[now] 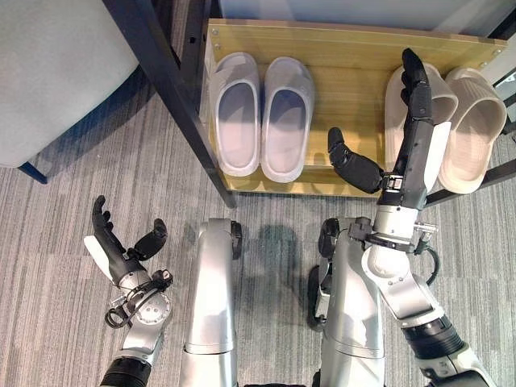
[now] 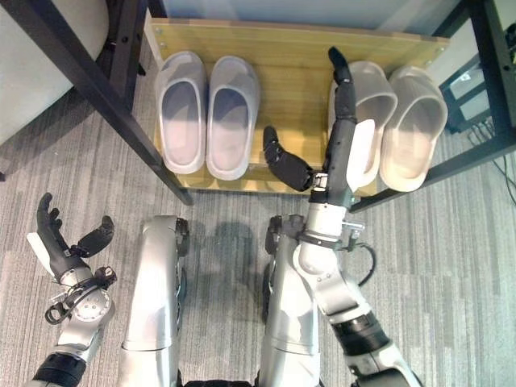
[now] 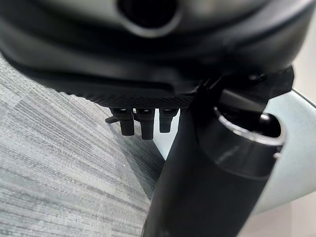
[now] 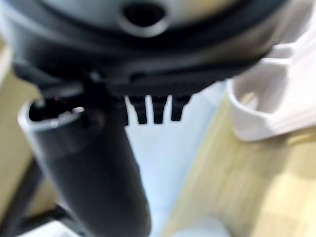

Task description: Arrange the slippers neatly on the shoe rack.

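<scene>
Reaching over the wooden shoe rack (image 1: 339, 56), the right hand (image 1: 407, 129) stands with its fingers straight and released beside the inner beige slipper (image 1: 439, 97), thumb (image 1: 353, 168) spread out towards the shelf's middle; I can't tell whether the fingers touch the slipper's side. Its mate, the outer beige slipper (image 1: 476, 129), lies just beside it, angled a little, and a pair of grey-lilac slippers (image 1: 262, 113) sits side by side at the shelf's left end. Down over the grey carpet (image 1: 64, 234), the left hand (image 1: 121, 246) waits with fingers relaxed, holding nothing.

From the other eye the same layout shows: both pairs rest on the rack, the beige pair (image 2: 395, 121) leaning slightly off parallel.

Along the left wrist, just straight fingers (image 3: 142, 123) above carpet.

Along the right wrist, loose fingers (image 4: 155, 111) point across the wood, a pale slipper edge (image 4: 266, 108) close by.

To finish well, I'd judge a gentle flat-fingered nudge should square the beige pair without pushing it off the edge.
</scene>
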